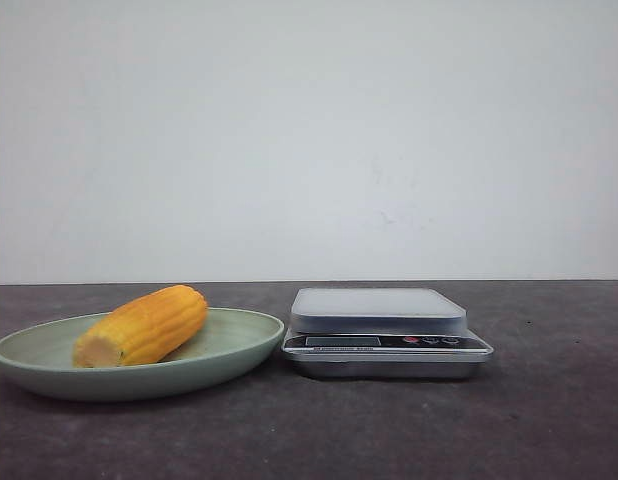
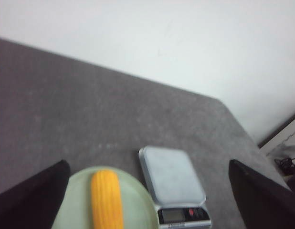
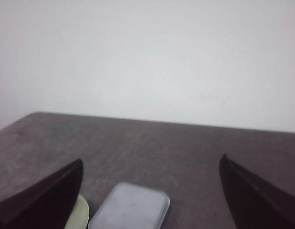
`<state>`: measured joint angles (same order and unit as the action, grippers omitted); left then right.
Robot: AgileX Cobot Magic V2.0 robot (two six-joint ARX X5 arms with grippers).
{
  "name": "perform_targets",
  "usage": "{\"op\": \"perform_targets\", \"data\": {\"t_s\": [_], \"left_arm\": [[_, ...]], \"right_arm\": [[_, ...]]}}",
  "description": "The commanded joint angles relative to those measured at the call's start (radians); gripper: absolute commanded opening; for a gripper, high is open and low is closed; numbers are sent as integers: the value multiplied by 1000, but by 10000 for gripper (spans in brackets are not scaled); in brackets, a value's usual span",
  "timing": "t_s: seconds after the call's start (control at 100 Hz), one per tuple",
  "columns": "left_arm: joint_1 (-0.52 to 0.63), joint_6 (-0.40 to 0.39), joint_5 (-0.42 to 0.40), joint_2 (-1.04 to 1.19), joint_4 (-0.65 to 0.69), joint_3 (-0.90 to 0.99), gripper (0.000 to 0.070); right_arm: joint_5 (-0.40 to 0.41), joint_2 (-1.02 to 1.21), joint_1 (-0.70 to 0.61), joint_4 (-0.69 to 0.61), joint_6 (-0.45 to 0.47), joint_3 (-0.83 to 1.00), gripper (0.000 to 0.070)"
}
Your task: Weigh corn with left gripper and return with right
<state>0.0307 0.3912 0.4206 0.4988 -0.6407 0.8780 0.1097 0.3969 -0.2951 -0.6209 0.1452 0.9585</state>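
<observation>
The corn (image 1: 144, 326) lies on its side in a pale green plate (image 1: 229, 350) at the left, its pale cut end toward the camera. A silver kitchen scale (image 1: 379, 312) with an empty platform stands right beside the plate. In the left wrist view the corn (image 2: 107, 199) and the scale (image 2: 171, 174) lie below my left gripper (image 2: 147, 195), which is open, empty and held high above them. In the right wrist view my right gripper (image 3: 150, 191) is open and empty above the scale (image 3: 131, 207). Neither gripper shows in the front view.
The dark grey tabletop (image 1: 549, 420) runs back to a white wall. Its right edge, with a floor and a cable beyond it, shows in the left wrist view (image 2: 281, 157). The plate's rim (image 3: 80, 214) peeks beside the right gripper's finger.
</observation>
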Motion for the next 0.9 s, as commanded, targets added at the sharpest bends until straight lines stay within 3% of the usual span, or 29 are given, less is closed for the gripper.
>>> {"op": "perform_targets", "data": {"t_s": [0.0,0.11,0.34,0.44,0.53,0.68,0.89], "left_arm": [[2,-10,-3,13,-20,10,611],[4,-17,-6,61,-72,9,422],[74,17,-11,292,-18,10,425],[148,18,-20,423,-17,10,432],[248,6,-78,542,-17,10,448],[341,10,-169,730,-15,11,646],[379,47,-165,935,14,17,644]], "right_arm": [[3,5,-4,-11,-6,10,582],[3,7,-4,-34,-6,9,581],[-3,22,-4,-39,-3,3,580],[-4,32,-4,-42,-3,-9,580],[-3,33,-4,-43,-3,-24,580],[-3,33,-4,-56,-3,-38,580],[-3,32,-4,-97,-8,-38,580]]}}
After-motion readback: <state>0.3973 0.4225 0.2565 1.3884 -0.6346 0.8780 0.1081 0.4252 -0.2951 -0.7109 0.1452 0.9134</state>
